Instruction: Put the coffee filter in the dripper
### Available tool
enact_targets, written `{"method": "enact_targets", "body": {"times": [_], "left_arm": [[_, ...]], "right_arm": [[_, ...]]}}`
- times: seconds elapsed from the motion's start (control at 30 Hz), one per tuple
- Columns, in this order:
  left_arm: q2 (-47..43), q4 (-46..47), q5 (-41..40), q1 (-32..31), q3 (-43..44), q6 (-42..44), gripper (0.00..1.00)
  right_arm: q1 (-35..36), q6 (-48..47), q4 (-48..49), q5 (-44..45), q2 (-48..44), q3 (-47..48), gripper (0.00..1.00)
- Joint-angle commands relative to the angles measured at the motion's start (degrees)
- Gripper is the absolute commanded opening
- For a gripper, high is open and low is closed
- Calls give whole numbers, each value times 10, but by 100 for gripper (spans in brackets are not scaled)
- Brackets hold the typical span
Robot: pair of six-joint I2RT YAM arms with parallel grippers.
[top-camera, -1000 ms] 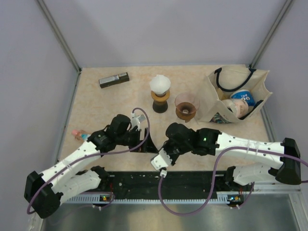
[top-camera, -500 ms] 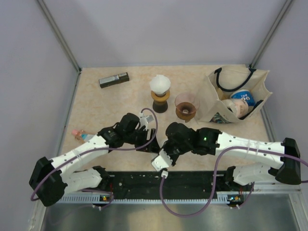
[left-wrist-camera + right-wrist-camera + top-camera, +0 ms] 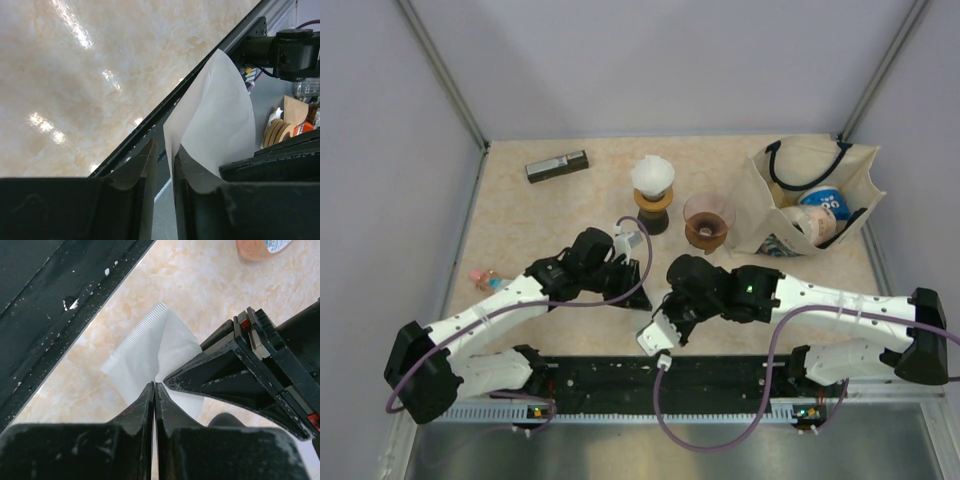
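Top view: left gripper [image 3: 632, 288] and right gripper [image 3: 663, 300] tip to tip, on arm-base side of amber dripper [image 3: 708, 222], well apart from it. Filter mostly hidden between them.

Left wrist: white coffee filter [image 3: 215, 115] fans out, edge pinched in left jaws, gap narrow.

Right wrist: right jaws pressed together on filter's upper rim. Left gripper grips same paper just beside.

The coffee filter [image 3: 150, 347], a white paper cone with one crimped seam, was slightly spread, its edges pinched by the left gripper [image 3: 165, 160] and the right gripper [image 3: 154, 387]. The dripper [image 3: 708, 218], translucent amber, stood upright, mouth upward, well apart from it.
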Motion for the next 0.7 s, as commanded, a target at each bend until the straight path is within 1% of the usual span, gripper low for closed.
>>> {"method": "enact_targets", "body": {"times": [0.0,0.13,0.23,0.33,0.47,0.57,0.6,0.67], "left_arm": [[0,-11,-29,-2,30,32,18],[6,-47,-75,-2,52,48,0],[10,-73,-120,-2,68,69,0],[9,-82,-146,-2,79,88,0],[7,-83,-156,-3,90,105,0],[7,-79,-155,-3,98,109,0],[5,-77,-155,-2,100,109,0],[0,-77,-180,-3,107,98,0]], "right_arm": [[5,28,-4,-23,-37,4,0],[5,43,-16,-37,-45,1,0],[5,57,-34,-35,-61,-2,0],[5,68,-43,-37,-81,-12,0],[6,76,-47,-37,-103,-23,0],[6,84,-19,-15,-107,-27,0],[6,91,4,0,-107,-31,4],[6,150,69,55,-106,-38,15]]}}
